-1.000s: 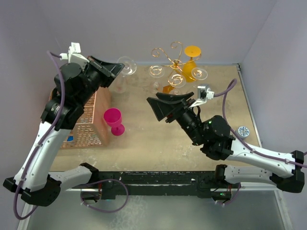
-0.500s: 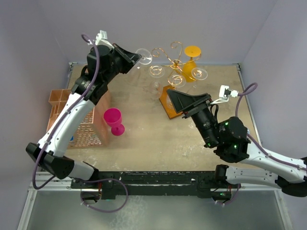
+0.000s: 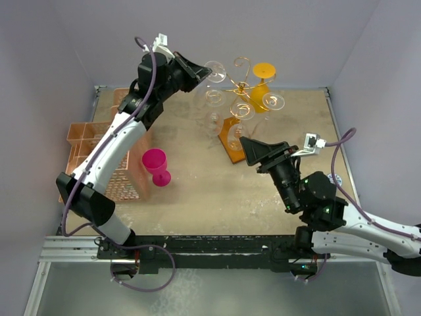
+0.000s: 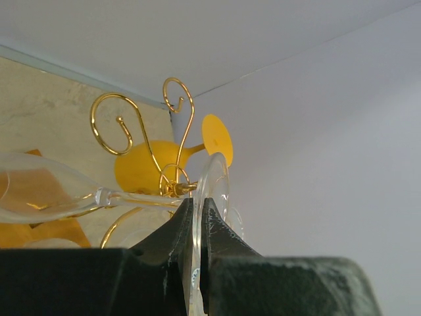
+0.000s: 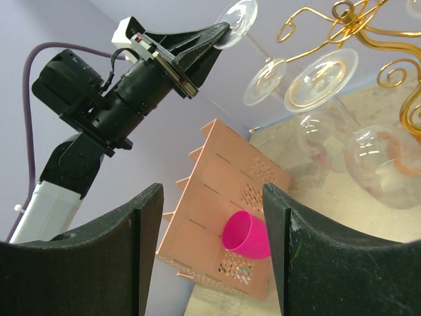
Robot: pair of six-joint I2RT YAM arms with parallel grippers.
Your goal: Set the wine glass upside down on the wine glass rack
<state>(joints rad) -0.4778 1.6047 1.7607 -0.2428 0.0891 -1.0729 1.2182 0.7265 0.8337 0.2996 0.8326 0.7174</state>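
Observation:
My left gripper (image 3: 205,71) is shut on the round foot of a clear wine glass (image 3: 216,70), held high beside the left scrolls of the gold wire rack (image 3: 238,85). In the left wrist view the foot (image 4: 214,178) stands edge-on between the closed jaws (image 4: 195,201). The stem runs left to the bowl, close to the rack's gold hub (image 4: 172,188). The right wrist view shows the held glass (image 5: 238,14) left of the rack (image 5: 360,31). My right gripper (image 3: 253,150) is open and empty, near the rack's orange base (image 3: 231,139).
A yellow glass (image 3: 263,71) and clear glasses (image 3: 273,101) hang on the rack. A pink goblet (image 3: 156,166) stands by an orange lattice crate (image 3: 112,168) at the left. Both also show in the right wrist view, goblet (image 5: 247,236) and crate (image 5: 217,191). A small round object (image 3: 334,179) lies near the right edge.
My left arm has swung right and carried the clear glass closer to the rack's left side. My right arm has drawn back towards its base.

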